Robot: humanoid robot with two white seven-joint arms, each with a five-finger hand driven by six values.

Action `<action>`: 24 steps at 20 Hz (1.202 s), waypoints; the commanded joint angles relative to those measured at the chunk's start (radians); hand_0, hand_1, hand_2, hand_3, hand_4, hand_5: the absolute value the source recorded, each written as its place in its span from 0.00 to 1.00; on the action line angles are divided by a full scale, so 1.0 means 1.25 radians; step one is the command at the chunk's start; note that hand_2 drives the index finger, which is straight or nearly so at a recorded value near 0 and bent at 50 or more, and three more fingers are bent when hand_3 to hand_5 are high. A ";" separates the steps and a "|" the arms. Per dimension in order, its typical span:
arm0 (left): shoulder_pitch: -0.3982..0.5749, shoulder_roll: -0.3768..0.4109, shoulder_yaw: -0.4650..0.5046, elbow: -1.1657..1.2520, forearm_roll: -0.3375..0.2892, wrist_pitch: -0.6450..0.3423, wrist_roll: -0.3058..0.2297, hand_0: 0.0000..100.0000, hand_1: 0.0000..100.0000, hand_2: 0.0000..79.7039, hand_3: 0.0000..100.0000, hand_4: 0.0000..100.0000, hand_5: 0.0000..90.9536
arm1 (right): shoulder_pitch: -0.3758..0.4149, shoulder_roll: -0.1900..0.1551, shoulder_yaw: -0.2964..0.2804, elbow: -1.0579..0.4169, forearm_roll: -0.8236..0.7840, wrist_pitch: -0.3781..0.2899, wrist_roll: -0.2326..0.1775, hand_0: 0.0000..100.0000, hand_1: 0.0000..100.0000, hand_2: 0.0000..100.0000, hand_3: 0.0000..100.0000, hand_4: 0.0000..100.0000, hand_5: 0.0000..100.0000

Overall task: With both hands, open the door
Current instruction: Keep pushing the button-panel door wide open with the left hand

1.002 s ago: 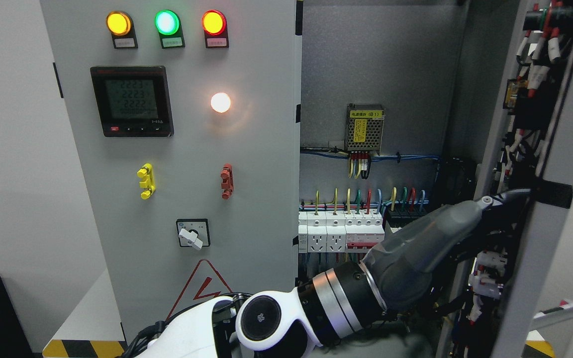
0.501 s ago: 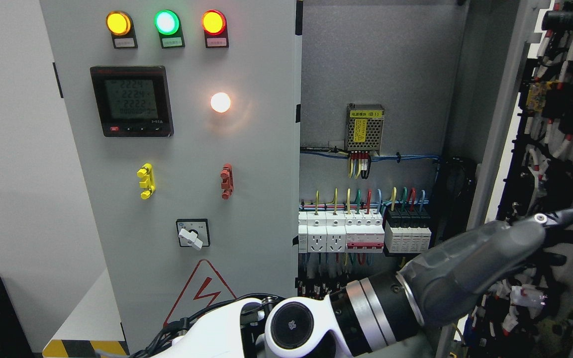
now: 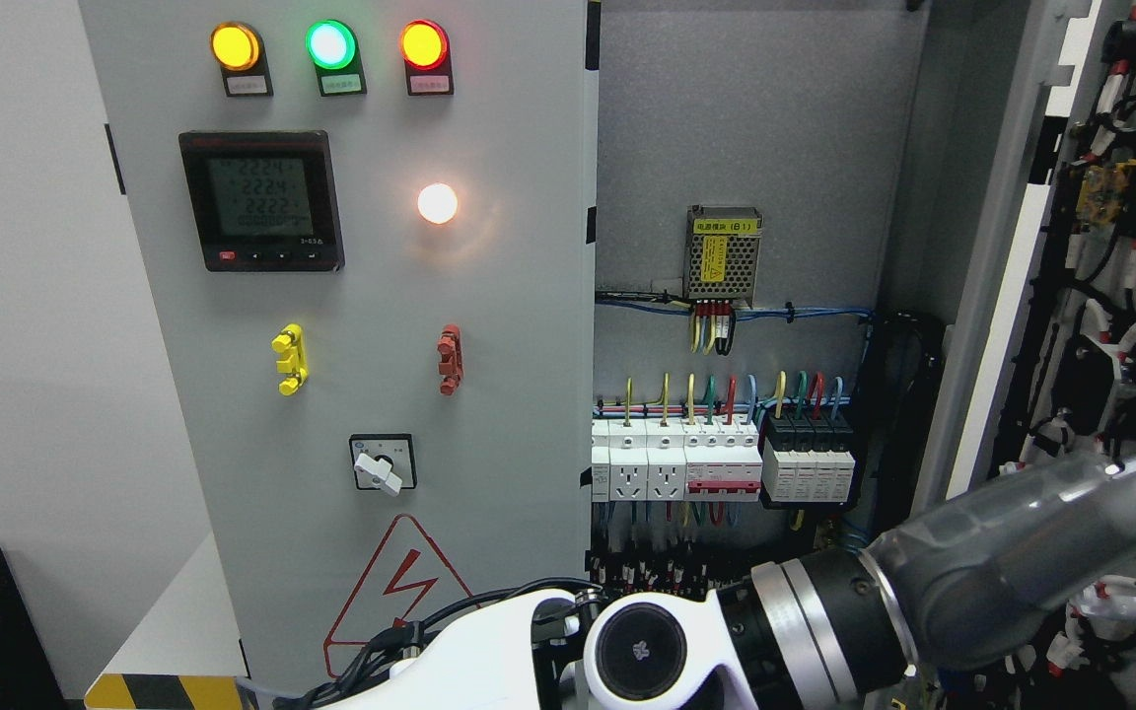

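One arm [image 3: 972, 582], my left, reaches across low to the right door [image 3: 1120, 296], which swings wide rightward; my hand runs off-frame, so its grip I cannot tell.

Just left of the left hand [image 3: 1071, 532] we see a row of white and black breakers [image 3: 723, 465], with a yellow-labelled power supply [image 3: 723, 253] higher up. Well off to its left we find a digital meter [image 3: 261, 201], three lit lamps [image 3: 328, 45] above that, and a rotary switch [image 3: 382, 463] lower down.
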 commanded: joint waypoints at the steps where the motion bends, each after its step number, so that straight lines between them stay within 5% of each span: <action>1: -0.009 -0.076 -0.010 0.053 -0.001 -0.001 -0.001 0.00 0.00 0.00 0.00 0.00 0.00 | 0.000 0.000 0.000 0.000 -0.009 0.000 0.000 0.00 0.00 0.00 0.00 0.00 0.00; 13: -0.022 -0.155 -0.012 0.139 -0.001 0.002 -0.001 0.00 0.00 0.00 0.00 0.00 0.00 | 0.000 0.000 0.000 0.000 -0.009 0.000 0.000 0.00 0.00 0.00 0.00 0.00 0.00; 24: -0.070 -0.161 -0.026 0.174 0.007 -0.004 -0.001 0.00 0.00 0.00 0.00 0.00 0.00 | 0.000 0.000 0.000 0.000 -0.009 0.000 0.000 0.00 0.00 0.00 0.00 0.00 0.00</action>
